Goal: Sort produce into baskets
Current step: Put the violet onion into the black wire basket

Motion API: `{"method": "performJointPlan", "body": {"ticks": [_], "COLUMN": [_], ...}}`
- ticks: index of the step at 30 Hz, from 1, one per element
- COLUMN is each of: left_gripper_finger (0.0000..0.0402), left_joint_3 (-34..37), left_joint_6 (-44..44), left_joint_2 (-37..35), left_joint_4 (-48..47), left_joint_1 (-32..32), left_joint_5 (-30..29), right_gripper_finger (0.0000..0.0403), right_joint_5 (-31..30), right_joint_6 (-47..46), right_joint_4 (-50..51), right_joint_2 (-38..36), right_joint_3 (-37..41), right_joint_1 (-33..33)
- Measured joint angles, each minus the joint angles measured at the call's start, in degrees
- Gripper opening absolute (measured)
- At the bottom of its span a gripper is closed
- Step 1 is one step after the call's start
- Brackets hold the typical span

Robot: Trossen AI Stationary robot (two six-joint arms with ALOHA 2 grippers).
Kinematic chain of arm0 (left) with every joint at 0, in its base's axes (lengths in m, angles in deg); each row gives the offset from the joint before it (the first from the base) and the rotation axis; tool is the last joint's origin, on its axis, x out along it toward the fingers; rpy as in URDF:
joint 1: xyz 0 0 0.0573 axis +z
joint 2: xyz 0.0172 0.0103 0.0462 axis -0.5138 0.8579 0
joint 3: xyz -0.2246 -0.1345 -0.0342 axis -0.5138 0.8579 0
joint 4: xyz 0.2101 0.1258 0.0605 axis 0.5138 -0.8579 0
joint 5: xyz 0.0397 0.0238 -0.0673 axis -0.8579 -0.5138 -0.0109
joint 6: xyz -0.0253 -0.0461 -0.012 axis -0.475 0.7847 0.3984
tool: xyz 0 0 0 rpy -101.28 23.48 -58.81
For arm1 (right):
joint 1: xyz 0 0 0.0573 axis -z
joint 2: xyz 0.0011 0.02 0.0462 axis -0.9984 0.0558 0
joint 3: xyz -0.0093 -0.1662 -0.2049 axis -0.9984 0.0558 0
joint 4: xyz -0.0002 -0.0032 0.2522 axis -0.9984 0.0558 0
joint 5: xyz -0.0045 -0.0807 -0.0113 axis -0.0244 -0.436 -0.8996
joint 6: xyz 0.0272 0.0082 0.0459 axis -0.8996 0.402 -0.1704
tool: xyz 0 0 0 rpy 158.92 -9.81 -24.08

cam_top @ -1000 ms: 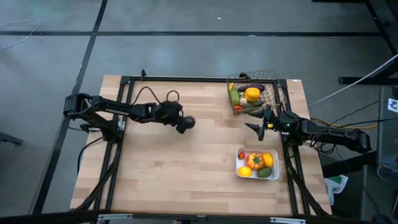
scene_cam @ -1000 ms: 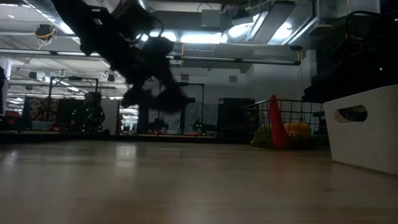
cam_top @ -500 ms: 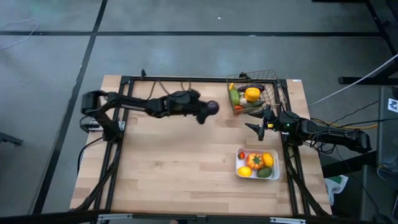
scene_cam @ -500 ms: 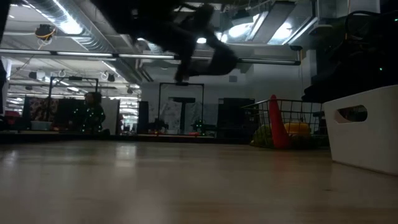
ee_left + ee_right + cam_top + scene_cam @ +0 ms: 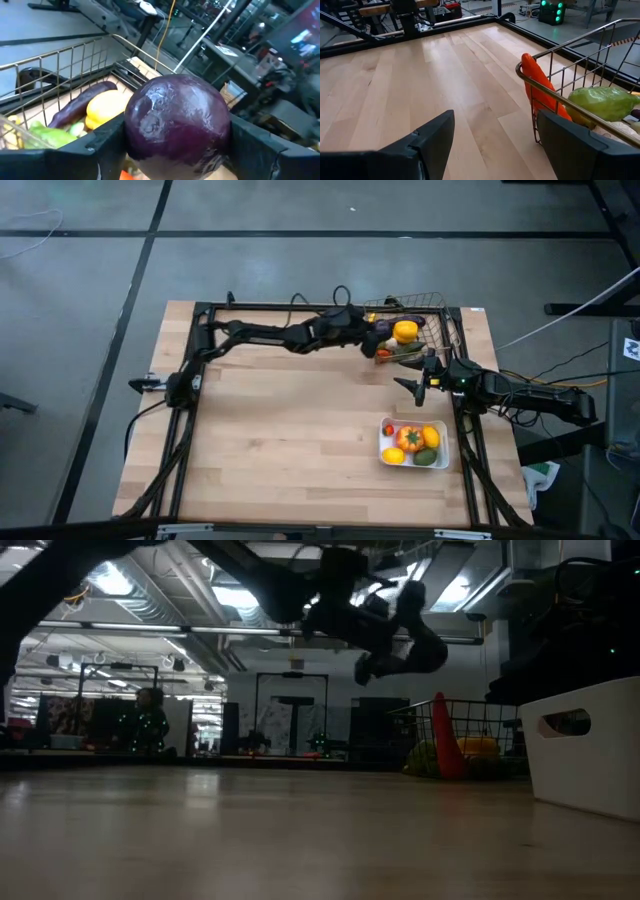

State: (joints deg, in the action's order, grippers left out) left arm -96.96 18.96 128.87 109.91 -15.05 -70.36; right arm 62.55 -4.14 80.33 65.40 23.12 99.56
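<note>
Round purple produce piece (image 5: 177, 122) clamped in left pincer (image 5: 372, 332), held above the rim of the wire basket (image 5: 436, 301), which holds 1 eggplant (image 5: 80, 104) and a yellow piece (image 5: 405, 331). Right pincer (image 5: 412, 387) empty, fingers apart, above desk (image 5: 290, 440) beside basket. White tray (image 5: 441, 452) holds more produce.

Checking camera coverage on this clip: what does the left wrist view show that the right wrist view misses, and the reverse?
Only the left wrist view shows the left tool clamped on a round purple vegetable, with a long eggplant and a yellow piece in the basket beyond. Only the right wrist view shows the open right tool over bare table and an orange carrot leaning on the basket's rim. Both show the wire basket and green produce in it.
</note>
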Motion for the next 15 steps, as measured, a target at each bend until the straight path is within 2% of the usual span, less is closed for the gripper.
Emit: {"method": "performJointPlan", "body": {"ticks": [5, 15], "left_gripper_finger": [0.0279, 0.0279], "left_joint_3": [-4.64, -4.93], "left_joint_6": [-0.66, -4.36], "left_joint_2": [4.72, 7.01], "left_joint_4": [-0.01, -0.08], "left_joint_1": [1.04, 1.91], "left_joint_5": [0.14, 0.07], "right_gripper_finger": [0.0280, 0.0280], "right_joint_5": [-0.01, 0.00], "right_joint_6": [-0.01, -0.01], "right_joint_4": [-0.01, 0.00], "right_joint_2": [0.02, 0.00], "right_joint_3": [0.00, -0.02], "right_joint_1": [0.00, 0.02]}}
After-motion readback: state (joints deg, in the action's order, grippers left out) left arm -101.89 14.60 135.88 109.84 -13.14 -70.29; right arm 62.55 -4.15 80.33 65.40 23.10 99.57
